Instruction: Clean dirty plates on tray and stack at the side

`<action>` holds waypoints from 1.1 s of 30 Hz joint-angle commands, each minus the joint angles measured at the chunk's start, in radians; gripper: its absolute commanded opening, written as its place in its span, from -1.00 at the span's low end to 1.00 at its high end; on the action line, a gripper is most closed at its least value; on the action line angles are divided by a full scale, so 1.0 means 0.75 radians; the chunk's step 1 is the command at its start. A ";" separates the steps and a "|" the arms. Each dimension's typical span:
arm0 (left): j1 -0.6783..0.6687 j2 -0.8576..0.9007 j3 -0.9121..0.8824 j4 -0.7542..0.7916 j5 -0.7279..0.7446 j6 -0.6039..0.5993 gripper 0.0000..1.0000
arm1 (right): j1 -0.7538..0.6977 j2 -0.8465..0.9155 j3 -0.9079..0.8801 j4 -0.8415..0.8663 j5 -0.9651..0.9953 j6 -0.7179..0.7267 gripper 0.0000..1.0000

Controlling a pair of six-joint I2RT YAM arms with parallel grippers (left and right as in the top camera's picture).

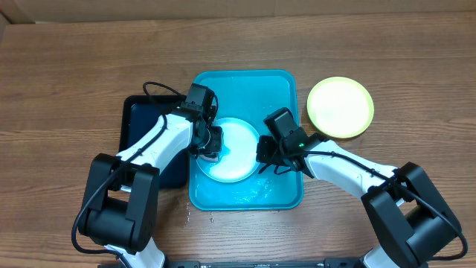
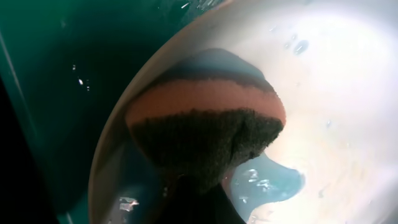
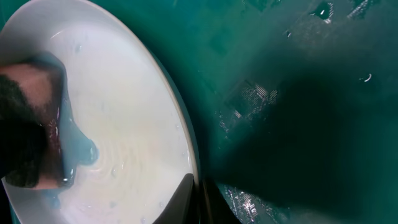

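Note:
A pale blue-white plate [image 1: 236, 145] lies in the wet turquoise tray [image 1: 245, 75]. My left gripper [image 1: 209, 152] is shut on a sponge [image 2: 205, 115] with an orange band and dark scouring face, pressed on the plate's left side [image 2: 336, 93] among blue soapy water. My right gripper [image 1: 262, 159] is shut on the plate's right rim; in the right wrist view its fingers [image 3: 198, 200] pinch the rim of the plate [image 3: 124, 124], with the sponge [image 3: 25, 124] at the far side. A yellow-green plate [image 1: 340, 106] lies on the table to the right. A third plate is not in view.
A black tray [image 1: 141, 123] lies against the turquoise tray's left side, partly under my left arm. The wooden table [image 1: 67, 82] runs all round. Water droplets lie on the table by the tray's front left corner [image 1: 199, 214].

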 commanded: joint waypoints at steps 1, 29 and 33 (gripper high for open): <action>-0.023 0.078 -0.059 0.003 0.215 -0.018 -0.92 | 0.006 0.007 -0.011 0.013 -0.004 -0.004 -0.92; -0.039 -0.181 0.284 -0.382 0.026 -0.010 -0.92 | 0.020 0.007 -0.011 0.031 -0.019 -0.025 -0.92; -0.039 -0.123 0.241 -0.363 -0.016 -0.010 -0.92 | 0.020 0.007 -0.011 0.035 -0.019 -0.025 -0.92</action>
